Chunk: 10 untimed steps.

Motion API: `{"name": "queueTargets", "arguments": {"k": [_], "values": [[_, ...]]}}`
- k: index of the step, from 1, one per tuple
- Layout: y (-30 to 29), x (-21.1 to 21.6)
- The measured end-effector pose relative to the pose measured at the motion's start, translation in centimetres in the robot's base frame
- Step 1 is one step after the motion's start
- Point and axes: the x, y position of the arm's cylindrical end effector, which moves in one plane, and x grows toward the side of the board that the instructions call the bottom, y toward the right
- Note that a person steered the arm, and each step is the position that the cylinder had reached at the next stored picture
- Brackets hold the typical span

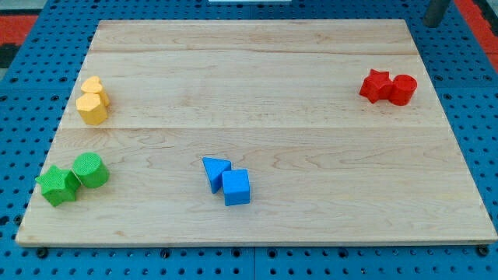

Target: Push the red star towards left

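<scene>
The red star [376, 85] lies near the right edge of the wooden board [257, 85], in its upper part. A red cylinder [403, 89] touches the star's right side. My tip [433, 23] shows as a dark rod end at the view's top right, just beyond the board's top right corner, above and to the right of both red blocks and apart from them.
A yellow heart [92, 85] and a yellow hexagon [92, 109] sit together at the left. A green star [57, 185] and a green cylinder [91, 169] sit at the lower left. A blue triangle [215, 170] and a blue cube [236, 187] touch at the bottom centre.
</scene>
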Motion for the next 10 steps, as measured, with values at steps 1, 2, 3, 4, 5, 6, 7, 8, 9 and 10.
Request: {"name": "queueTargets", "arguments": {"k": [1,2,3,4,5,6,7,8,9,10], "values": [[0.0,0.0],[0.0,0.4],[0.0,0.7],[0.0,0.7],[1.0,0.8],[0.9,0.8],[1.0,1.0],[1.0,2.1],[0.0,4.9],[-1.2,8.6]]}}
